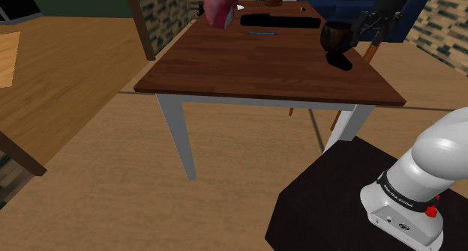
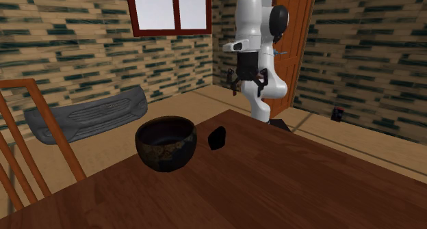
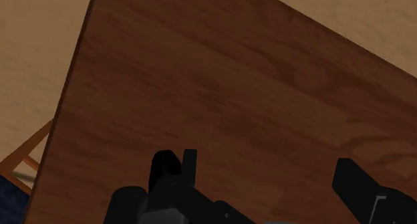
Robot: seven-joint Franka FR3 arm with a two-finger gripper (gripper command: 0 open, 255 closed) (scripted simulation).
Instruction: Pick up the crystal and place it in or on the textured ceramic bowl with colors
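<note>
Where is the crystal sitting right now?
The crystal, drawn small and black, rests on the wooden table. In the second exterior view it sits just right of the dark bowl, with a narrow gap between them.

White arm (image 2: 250,19) extended, gripper (image 2: 248,88) spread wide, empty

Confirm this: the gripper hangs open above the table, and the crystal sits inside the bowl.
One thing is wrong: the crystal is not in the bowl; it lies on the table beside it, as the second exterior view shows. The gripper does hang open above the table.
</note>
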